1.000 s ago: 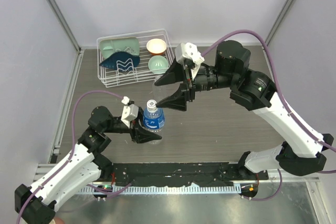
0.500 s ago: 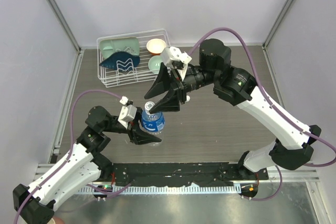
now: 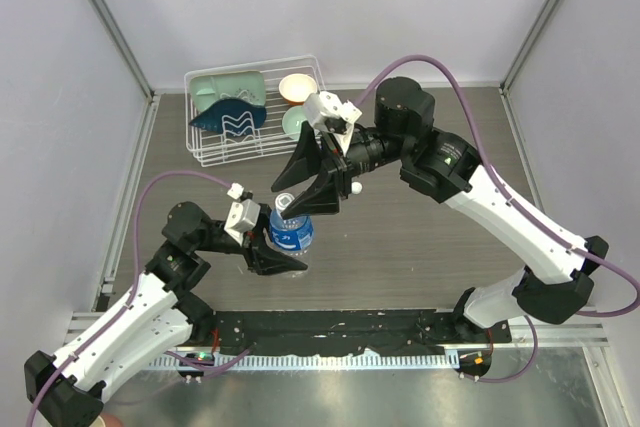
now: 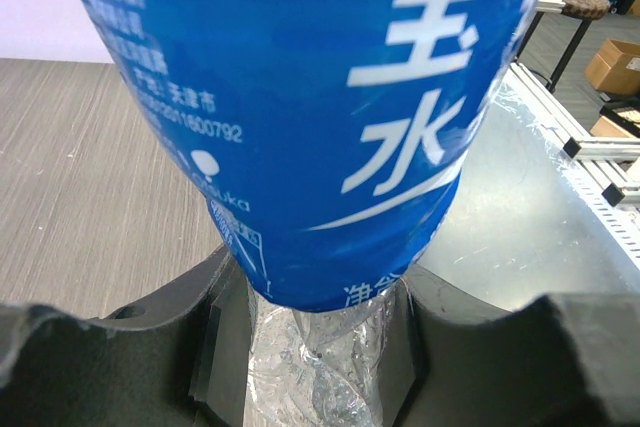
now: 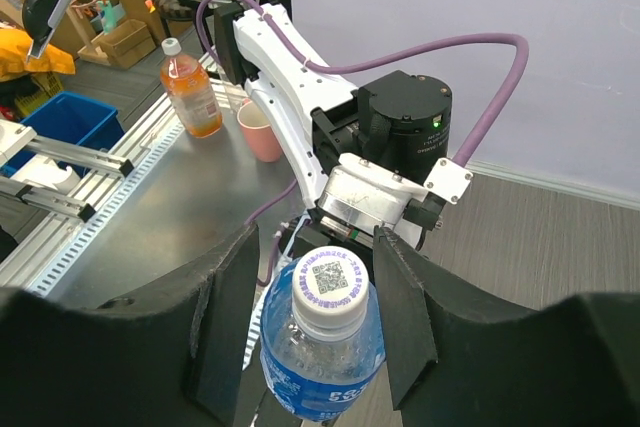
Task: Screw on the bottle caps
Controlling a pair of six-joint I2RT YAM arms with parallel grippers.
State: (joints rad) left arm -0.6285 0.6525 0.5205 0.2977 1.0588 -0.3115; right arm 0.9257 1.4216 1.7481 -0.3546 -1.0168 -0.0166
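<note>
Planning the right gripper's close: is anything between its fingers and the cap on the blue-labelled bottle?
Nothing visible does. The cap sits on the neck of the bottle, directly between the open fingers of the right gripper, with nothing else between them.

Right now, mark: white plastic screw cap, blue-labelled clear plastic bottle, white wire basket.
white plastic screw cap [image 5: 332,287], right wrist view, top face.
blue-labelled clear plastic bottle [image 4: 300,97], left wrist view, label.
white wire basket [image 3: 245,147], top external view, front wall.

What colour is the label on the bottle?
The label is bright blue with white writing. The left wrist view shows it best.
</note>
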